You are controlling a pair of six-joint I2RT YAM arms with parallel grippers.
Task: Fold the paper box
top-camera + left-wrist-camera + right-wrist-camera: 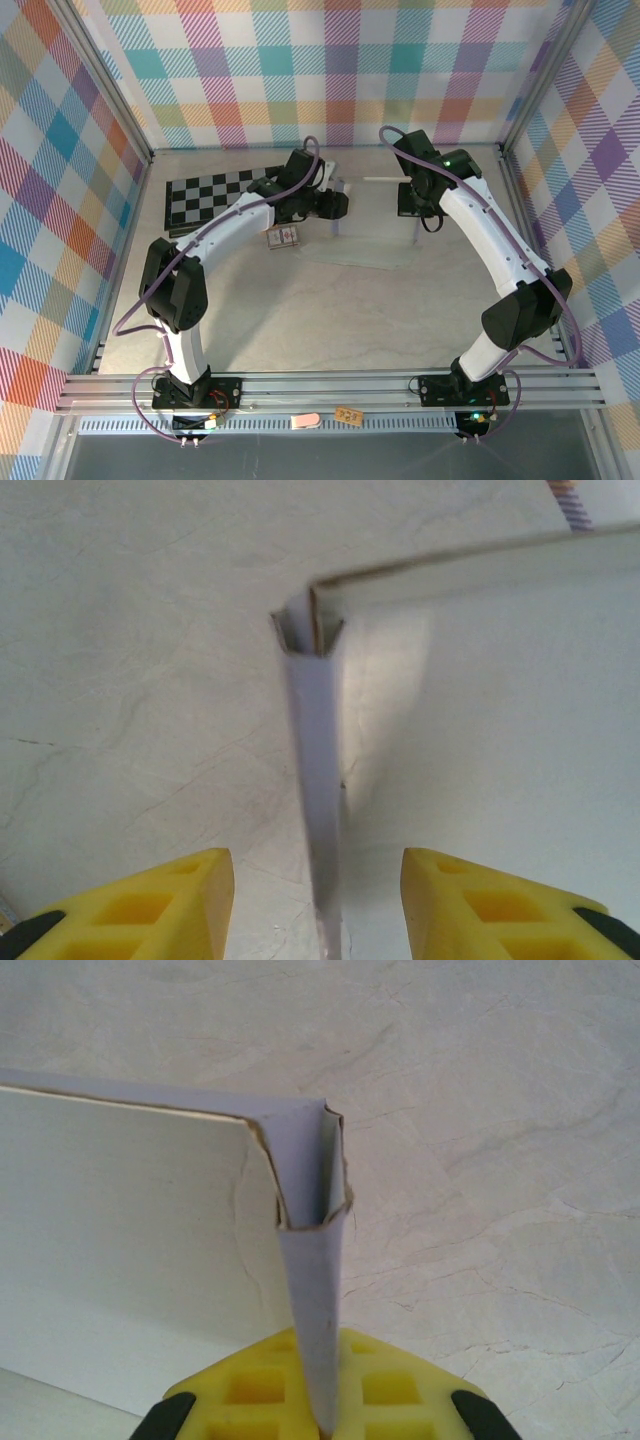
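The paper box [365, 238] rises pale and shallow from the table between my two grippers. My left gripper [336, 206] is at its left end. In the left wrist view its yellow fingers [150, 905] stand open on either side of the upright, folded lavender side wall [315, 760], with a gap on each side. The cream inside of the box [500, 730] lies to the right of that wall. My right gripper [414, 208] is at the right end, shut [325, 1405] on the other folded lavender wall [312, 1260], whose doubled top edge gapes slightly.
A black-and-white checkerboard [215, 195] lies at the back left. A small patterned card pack [283, 237] sits just left of the box, under the left arm. Plaid walls close in the table, and an aluminium rail [330, 385] runs along the near edge.
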